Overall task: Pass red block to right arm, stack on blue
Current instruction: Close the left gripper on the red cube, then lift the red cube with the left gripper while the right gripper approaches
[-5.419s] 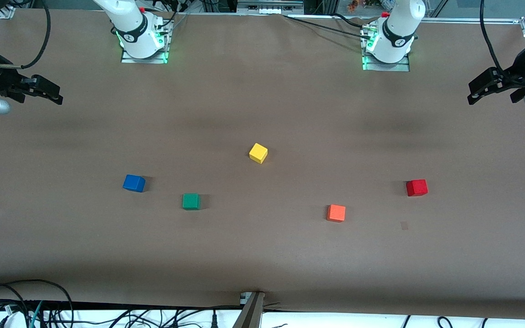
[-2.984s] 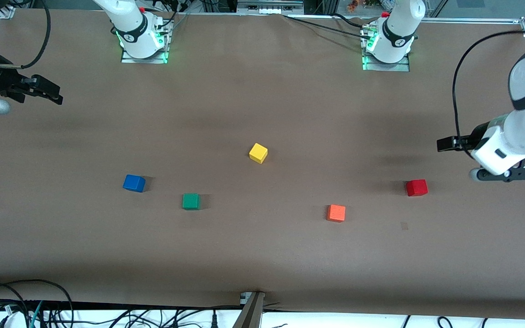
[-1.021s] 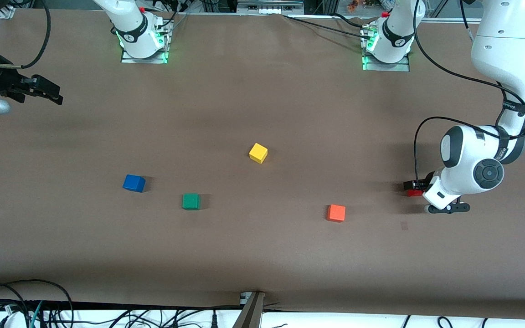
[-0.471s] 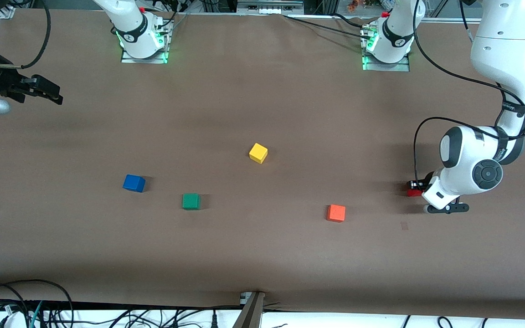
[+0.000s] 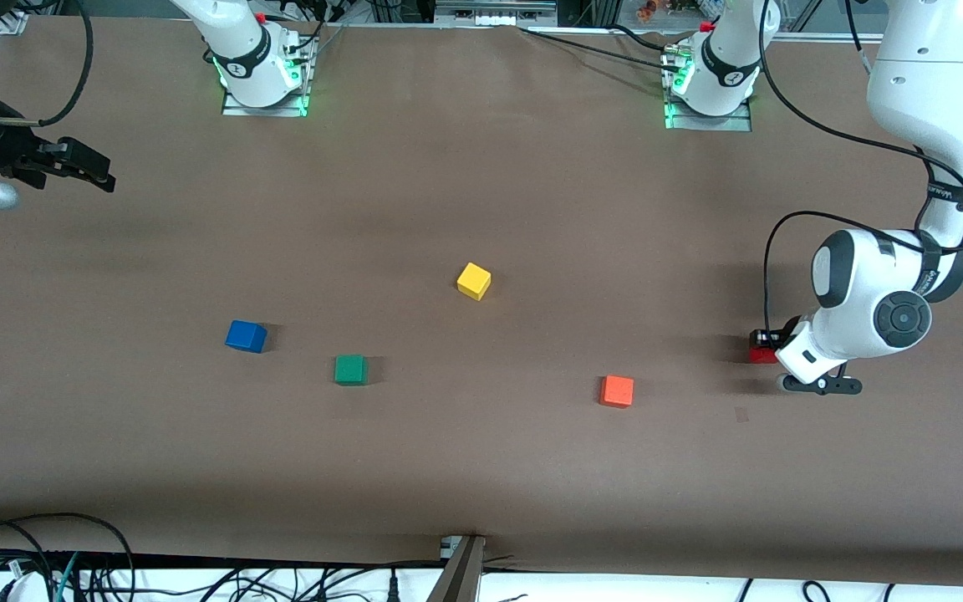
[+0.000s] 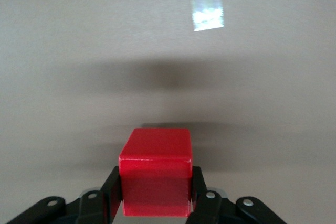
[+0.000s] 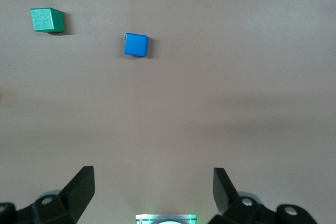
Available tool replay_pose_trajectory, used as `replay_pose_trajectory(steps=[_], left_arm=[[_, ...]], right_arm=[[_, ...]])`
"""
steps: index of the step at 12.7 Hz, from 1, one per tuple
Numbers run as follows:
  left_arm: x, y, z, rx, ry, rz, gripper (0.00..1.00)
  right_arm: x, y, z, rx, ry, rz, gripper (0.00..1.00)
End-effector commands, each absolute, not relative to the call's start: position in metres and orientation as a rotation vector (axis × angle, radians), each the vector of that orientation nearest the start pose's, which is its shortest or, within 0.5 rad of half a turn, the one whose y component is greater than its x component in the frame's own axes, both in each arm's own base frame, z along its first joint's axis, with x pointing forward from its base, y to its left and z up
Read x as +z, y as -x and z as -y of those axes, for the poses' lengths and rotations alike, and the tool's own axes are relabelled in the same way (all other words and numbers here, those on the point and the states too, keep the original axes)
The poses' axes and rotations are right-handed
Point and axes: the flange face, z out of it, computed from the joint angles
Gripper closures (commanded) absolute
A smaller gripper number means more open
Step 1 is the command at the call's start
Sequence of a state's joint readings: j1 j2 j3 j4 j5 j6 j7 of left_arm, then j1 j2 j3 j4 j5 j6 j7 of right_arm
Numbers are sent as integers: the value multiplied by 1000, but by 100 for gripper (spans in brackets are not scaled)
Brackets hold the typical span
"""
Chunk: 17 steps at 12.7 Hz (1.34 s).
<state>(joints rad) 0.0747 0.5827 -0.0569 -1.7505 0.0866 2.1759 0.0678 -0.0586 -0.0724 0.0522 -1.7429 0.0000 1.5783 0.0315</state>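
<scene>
Red block is gripped between the closed fingers of the left gripper; a shallow hold could let it slip when lifted. Well away toward the right arm's end, the right gripper waits open.

Even overhead light, soft shadows, one glare patch on table.

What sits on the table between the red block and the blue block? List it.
The red block sits between the left gripper jaws at the left arm's end. On the way to the blue block lie the orange block and green block, just nearer the camera; yellow block lies farther. Right gripper waits open.
</scene>
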Motion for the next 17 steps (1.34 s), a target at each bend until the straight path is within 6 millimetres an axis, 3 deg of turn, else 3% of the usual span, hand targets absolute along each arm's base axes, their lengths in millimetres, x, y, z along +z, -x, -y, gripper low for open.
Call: replay_pose_trajectory(steps=[1, 3, 9, 11, 14, 17], left_arm=[[261, -648, -8, 230, 3060, -487, 100], [279, -649, -7, 187, 3060, -593, 100], [332, -647, 28, 81, 3075, -1080, 100], [356, -649, 60, 86, 3051, -1328, 100], [395, -654, 107, 2, 3113, -1477, 100], [406, -650, 140, -118, 3144, -1684, 100]], right_arm=[[585, -526, 3, 135, 3144, -51, 0], [585, -526, 4, 135, 3143, -51, 0], [585, -526, 3, 138, 3143, -49, 0], [585, -526, 3, 138, 3144, -49, 0], [585, -526, 4, 138, 3143, -51, 0], [584, -526, -1, 141, 3102, -61, 0]])
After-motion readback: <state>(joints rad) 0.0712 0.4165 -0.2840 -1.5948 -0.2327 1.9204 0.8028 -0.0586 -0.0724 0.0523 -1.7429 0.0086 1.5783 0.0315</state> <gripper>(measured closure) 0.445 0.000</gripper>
